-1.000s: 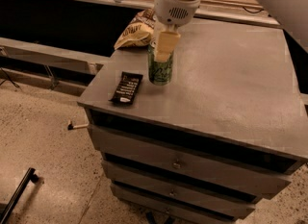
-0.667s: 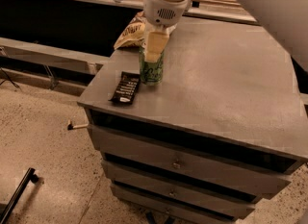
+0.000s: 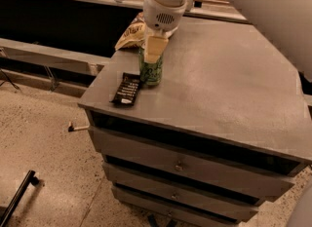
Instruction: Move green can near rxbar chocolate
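Gripper point(image 3: 153, 54) hangs at upper centre of the frame, fingers point(image 3: 156, 47) opening at the green can point(image 3: 151, 71) from above (likely to let it go). The can is just right of the rxbar chocolate point(image 3: 127, 88), near the worktop's point(image 3: 229, 89) left edge; a chip bag point(image 3: 130, 33) lies behind.

Grey drawer cabinet point(image 3: 229, 94) fills middle out to 3 o'clock, flat top, stacked drawers below w/ small knobs point(image 3: 178, 165). Tan chip bag point(image 3: 127, 35) on top's far-left corner, ~11 o'clock, partly behind gripper point(image 3: 152, 58), which hangs at bag's 5 o'clock. Speckled floor point(image 3: 44, 138) at 8 o'clock, black bar point(image 3: 19, 198) at 7. Grey ledge point(image 3: 48, 58) at 9.
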Available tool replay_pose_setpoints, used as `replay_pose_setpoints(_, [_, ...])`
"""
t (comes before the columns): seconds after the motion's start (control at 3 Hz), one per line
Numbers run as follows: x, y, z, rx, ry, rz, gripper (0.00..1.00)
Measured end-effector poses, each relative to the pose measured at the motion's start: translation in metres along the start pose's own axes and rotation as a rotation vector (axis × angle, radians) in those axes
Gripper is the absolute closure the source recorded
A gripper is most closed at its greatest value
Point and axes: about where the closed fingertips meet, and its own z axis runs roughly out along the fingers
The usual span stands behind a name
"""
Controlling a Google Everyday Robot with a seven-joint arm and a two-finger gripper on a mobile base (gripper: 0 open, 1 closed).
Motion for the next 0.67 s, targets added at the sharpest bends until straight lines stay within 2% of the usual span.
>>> replay_pose_setpoints(0.33, [-0.0007, -0.0001, 0.0005, 0.002, -0.001, -0.001, 0.00])
replay_pose_setpoints(0.67, [-0.0009, -0.0001, 0.0006, 0.002, -0.001, -0.001, 0.00])
